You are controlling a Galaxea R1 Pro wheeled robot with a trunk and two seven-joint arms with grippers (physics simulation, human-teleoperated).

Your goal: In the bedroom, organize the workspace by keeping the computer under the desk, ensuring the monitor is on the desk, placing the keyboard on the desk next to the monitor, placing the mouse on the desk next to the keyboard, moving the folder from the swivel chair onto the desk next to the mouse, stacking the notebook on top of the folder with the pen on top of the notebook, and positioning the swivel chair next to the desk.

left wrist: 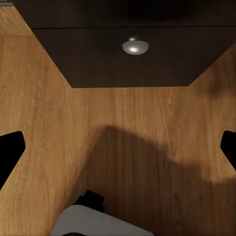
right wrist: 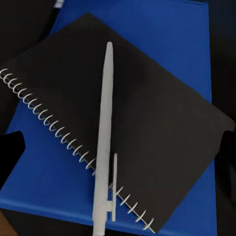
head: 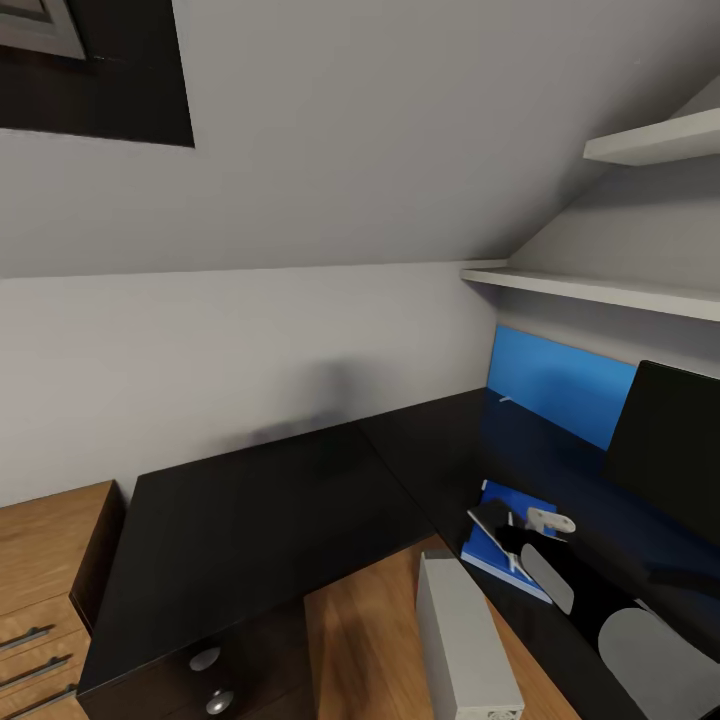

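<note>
The blue folder [head: 492,553] [right wrist: 162,29] lies on the black desk [head: 260,520] in front of the monitor [head: 665,440]. The dark spiral-bound notebook [right wrist: 157,113] rests on the folder, and the silvery-white pen [right wrist: 103,142] lies along the notebook. Just above them hovers my right gripper [head: 522,530] [right wrist: 118,157], open, its fingertips [right wrist: 10,157] wide on either side of the pen. The grey computer [head: 465,640] stands on the floor by the desk's inner corner. My left gripper [left wrist: 118,147] hangs open over the wood floor. The keyboard, mouse and swivel chair are out of view.
A bright blue panel [head: 560,385] leans on the wall behind the desk. White shelves [head: 600,290] jut out above the monitor. A light wooden drawer unit [head: 40,590] stands left of the desk. The desk's drawers carry silver knobs [head: 205,658] [left wrist: 135,46].
</note>
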